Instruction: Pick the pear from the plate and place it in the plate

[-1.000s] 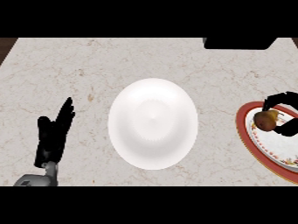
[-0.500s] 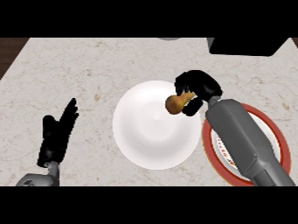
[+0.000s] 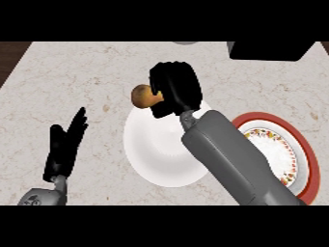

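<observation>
Head view: the brown pear (image 3: 144, 96) is over the far-left rim of the white plate (image 3: 156, 154), held up in the air by the right hand (image 3: 175, 90), whose curled fingers hide the fruit's right side. The grey right forearm (image 3: 231, 159) covers part of that plate and the left edge of the red-rimmed patterned plate (image 3: 298, 154): two plates in all, one pear. The left hand (image 3: 63, 147) rests open, fingers straight, on the marble tabletop (image 3: 67, 72) at lower left. A dark object (image 3: 270, 50) is cut off at the top.
</observation>
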Available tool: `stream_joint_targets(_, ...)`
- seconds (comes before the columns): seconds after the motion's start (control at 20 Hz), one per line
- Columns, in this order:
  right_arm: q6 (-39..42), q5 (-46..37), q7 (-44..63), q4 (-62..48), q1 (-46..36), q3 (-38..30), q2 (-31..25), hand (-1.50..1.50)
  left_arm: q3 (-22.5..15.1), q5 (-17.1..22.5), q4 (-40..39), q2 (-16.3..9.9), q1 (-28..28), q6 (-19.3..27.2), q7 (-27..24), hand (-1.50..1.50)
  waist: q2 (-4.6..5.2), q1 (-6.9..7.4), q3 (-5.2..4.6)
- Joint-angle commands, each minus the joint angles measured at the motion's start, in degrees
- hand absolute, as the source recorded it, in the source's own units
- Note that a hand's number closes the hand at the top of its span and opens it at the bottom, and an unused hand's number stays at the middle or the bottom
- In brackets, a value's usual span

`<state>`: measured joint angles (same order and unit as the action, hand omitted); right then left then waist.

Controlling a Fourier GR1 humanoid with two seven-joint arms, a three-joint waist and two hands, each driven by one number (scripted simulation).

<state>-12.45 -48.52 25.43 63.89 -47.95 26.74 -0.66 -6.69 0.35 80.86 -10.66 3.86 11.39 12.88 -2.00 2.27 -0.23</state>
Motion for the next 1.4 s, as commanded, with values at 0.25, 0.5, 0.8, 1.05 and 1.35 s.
stream_joint_targets(0.25,-6.94,-7.59,40.85,13.33,-3.45,18.73,0.65,1.50,1.39,0.06,-1.32,-0.23,0.23,-0.18,-2.09,0.00,1.55,-1.08,0.13)
stream_joint_targets(0.5,-7.27,-9.12,44.99,12.28,-1.34,20.07,0.64,1.50,-0.47,-1.31,1.68,2.49,-4.64,1.87,-3.83,0.00,1.82,-1.27,0.19)
stream_joint_targets(0.8,-4.49,-8.87,40.55,10.83,0.26,15.87,0.64,1.50,1.74,-0.96,-2.04,2.12,-0.62,0.74,-4.09,0.00,2.03,-2.03,0.20)
stream_joint_targets(1.05,-6.79,-2.05,31.15,-0.33,2.70,11.65,0.64,1.50,0.71,-2.15,2.33,1.67,-2.10,1.18,-1.72,0.00,2.31,-1.14,0.23)
stream_joint_targets(1.35,0.51,9.29,22.43,-3.84,5.23,7.26,0.65,1.50,1.40,-1.90,1.85,2.14,-2.34,0.99,-2.71,0.00,2.31,-1.42,0.23)
